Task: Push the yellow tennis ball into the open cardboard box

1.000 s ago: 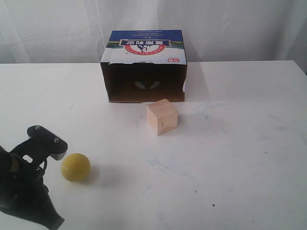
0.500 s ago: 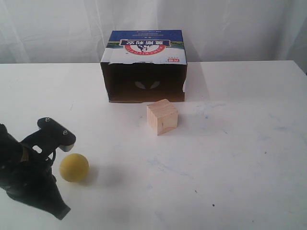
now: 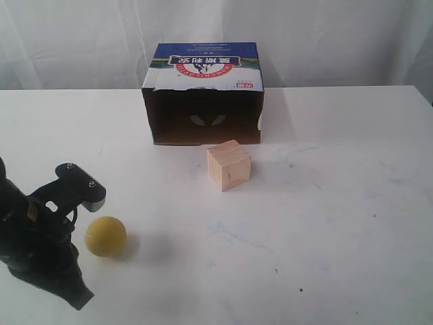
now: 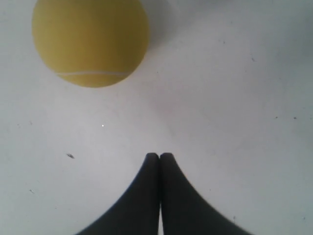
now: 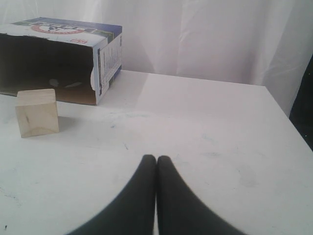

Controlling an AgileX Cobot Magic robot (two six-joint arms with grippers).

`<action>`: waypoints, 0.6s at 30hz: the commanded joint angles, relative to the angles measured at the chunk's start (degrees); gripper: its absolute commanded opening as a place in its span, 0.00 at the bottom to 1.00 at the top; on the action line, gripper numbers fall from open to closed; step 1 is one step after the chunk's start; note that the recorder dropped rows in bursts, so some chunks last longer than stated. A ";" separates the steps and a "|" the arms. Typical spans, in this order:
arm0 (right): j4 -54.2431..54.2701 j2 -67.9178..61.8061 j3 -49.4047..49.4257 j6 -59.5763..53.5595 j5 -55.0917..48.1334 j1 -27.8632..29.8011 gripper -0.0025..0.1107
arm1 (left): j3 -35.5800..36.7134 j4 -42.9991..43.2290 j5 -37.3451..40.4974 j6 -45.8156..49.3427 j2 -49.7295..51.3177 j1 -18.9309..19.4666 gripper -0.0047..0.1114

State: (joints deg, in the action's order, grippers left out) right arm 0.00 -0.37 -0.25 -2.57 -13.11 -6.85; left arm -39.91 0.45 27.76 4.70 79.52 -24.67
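On the table's (image 3: 325, 223) front-left, the yellow tennis ball (image 3: 105, 236) sits well apart from the open cardboard box (image 3: 203, 115). The left fingers (image 4: 146, 196) are pressed together beside it, and the right fingers (image 5: 168, 200) are closed too. I'd get behind it and nudge gently, steering clear of the wooden cube (image 3: 229, 164).

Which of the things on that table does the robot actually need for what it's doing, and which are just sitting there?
Part of the job:
- yellow tennis ball
- open cardboard box, its opening facing the ball's side
- left claw, shut, near the ball but not touching it

Just lying about:
- wooden cube, in front of the box
- right claw, shut, far from the ball
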 commanded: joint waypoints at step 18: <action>0.00 0.37 0.25 0.41 0.42 0.06 0.02 | 1.72 1.66 -13.09 2.62 6.83 2.74 0.04</action>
State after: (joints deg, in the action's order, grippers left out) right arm 0.00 -0.37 -0.25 -2.57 -13.11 -6.85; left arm -38.21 2.32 23.27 5.26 81.82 -22.63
